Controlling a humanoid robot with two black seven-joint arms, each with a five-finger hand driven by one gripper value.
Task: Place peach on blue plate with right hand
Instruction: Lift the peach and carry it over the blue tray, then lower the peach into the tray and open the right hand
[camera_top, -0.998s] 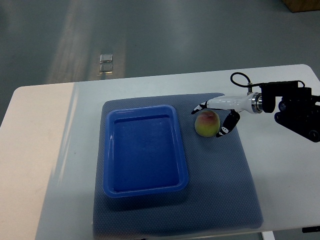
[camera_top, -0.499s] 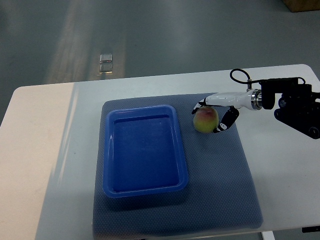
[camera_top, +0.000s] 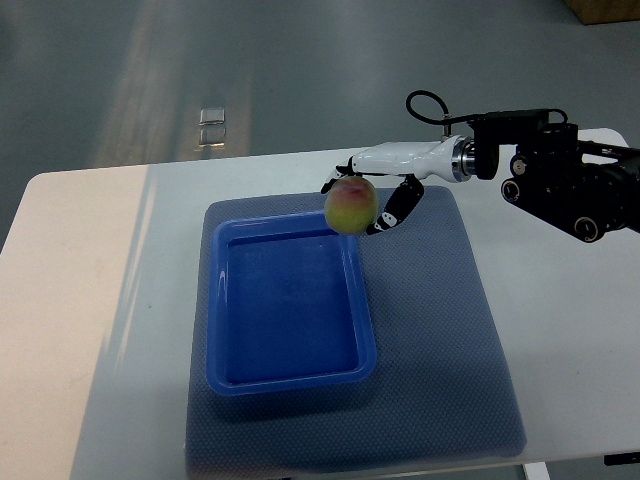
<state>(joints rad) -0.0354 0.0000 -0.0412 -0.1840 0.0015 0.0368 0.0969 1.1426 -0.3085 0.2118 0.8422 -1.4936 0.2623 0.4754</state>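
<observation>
1. The right hand (camera_top: 362, 197) curls its white, black-tipped fingers (camera_top: 392, 209) around the round yellow-green peach (camera_top: 350, 207), carrying it.
2. Just below the hand lies the far rim of the blue rectangular plastic plate (camera_top: 288, 300).
3. Beneath the hand, a grey-blue textured mat (camera_top: 440, 330) covers a white table (camera_top: 90, 300); beyond is grey floor (camera_top: 300, 70).

The worktop (camera_top: 90, 300) is white with rounded corners. A grey-blue textured mat (camera_top: 440, 350) lies flat on it, covering the centre and right. A blue rectangular plate (camera_top: 290, 300) rests on the left half of the mat
</observation>
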